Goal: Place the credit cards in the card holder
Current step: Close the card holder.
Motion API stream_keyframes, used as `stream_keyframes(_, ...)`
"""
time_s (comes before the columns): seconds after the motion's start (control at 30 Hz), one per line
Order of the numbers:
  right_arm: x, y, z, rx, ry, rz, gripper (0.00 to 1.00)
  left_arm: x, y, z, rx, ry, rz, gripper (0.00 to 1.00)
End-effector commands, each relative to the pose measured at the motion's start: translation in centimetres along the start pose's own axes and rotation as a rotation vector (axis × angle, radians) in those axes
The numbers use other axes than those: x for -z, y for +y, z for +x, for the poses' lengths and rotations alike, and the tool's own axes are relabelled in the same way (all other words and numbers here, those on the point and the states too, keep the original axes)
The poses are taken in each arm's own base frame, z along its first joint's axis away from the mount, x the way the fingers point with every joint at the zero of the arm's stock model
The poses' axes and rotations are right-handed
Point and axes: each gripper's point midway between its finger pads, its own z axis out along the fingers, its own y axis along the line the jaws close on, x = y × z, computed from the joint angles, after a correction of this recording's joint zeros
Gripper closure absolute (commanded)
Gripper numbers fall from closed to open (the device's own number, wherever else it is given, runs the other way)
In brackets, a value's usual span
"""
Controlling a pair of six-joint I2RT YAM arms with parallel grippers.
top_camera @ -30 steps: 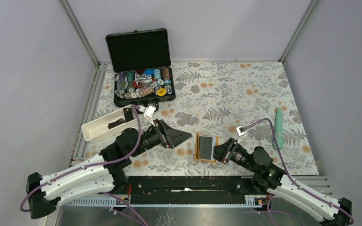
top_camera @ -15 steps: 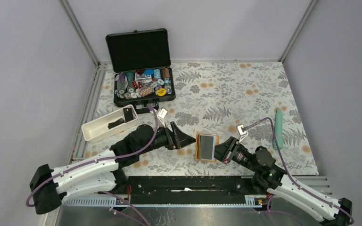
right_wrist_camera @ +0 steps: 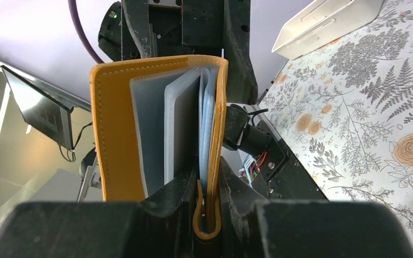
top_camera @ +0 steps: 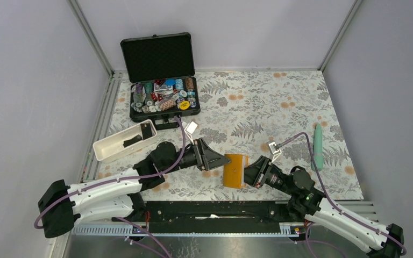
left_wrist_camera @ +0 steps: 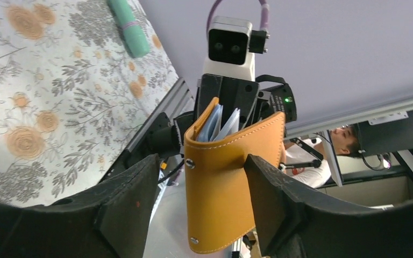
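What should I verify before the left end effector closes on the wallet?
1. Right end effector grip: ok, shut on one cover edge of the wallet.
2. Wallet off the table: ok, held up on edge.
3. Left end effector alignment: ok, open, wallet between its jaws.
4. Jaw contact with wallet: cannot tell on one side; a gap shows on the other.
5. Card ready to insert: not ok, neither end effector holds one; a black card lies in the white tray.
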Motion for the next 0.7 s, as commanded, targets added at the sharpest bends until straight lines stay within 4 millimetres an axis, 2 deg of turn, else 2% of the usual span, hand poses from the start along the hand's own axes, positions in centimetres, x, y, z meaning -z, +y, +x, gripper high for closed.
stream_keyframes(0.0, 0.0, 4.8, -1.2, 0.036, -0.011, -0.156, 1.00, -0.3, -3.3, 0.1, -0.009, 0.009, 0.162, 0.40)
stream_keyframes(0.17, -0.1, 5.3, -1.1, 0.042, 0.007, -0.167, 1.00, -0.7, -4.1, 1.1, -0.007, 0.049, 0.206, 0.57)
stream_keyframes(0.33, 0.0, 5.0, -1.0, 0.042, 0.007, -0.158, 1.00, -0.5, -4.1, 1.0, -0.004, 0.034, 0.214, 0.85)
stream_keyframes(0.37, 0.0, 4.9, -1.0, 0.044, 0.006, -0.153, 0.97, -0.5, -4.1, 1.0, -0.003, 0.032, 0.215, 0.89)
stream_keyframes(0.4, 0.0, 4.8, -1.0, 0.046, 0.004, -0.146, 0.92, -0.4, -4.2, 0.9, -0.002, 0.028, 0.217, 0.92)
stream_keyframes(0.5, 0.2, 4.2, -1.1, 0.071, 0.003, -0.098, 0.65, 0.1, -4.2, 0.3, 0.002, -0.011, 0.216, 1.00)
stream_keyframes(0.57, 0.6, 3.5, -1.5, 0.102, -0.013, -0.045, 0.50, 0.7, -4.2, -0.6, 0.001, -0.051, 0.211, 1.00)
stream_keyframes(0.67, 1.6, 2.3, -3.1, 0.142, -0.090, 0.060, 0.39, 1.8, -3.8, -2.0, 0.002, -0.092, 0.192, 1.00)
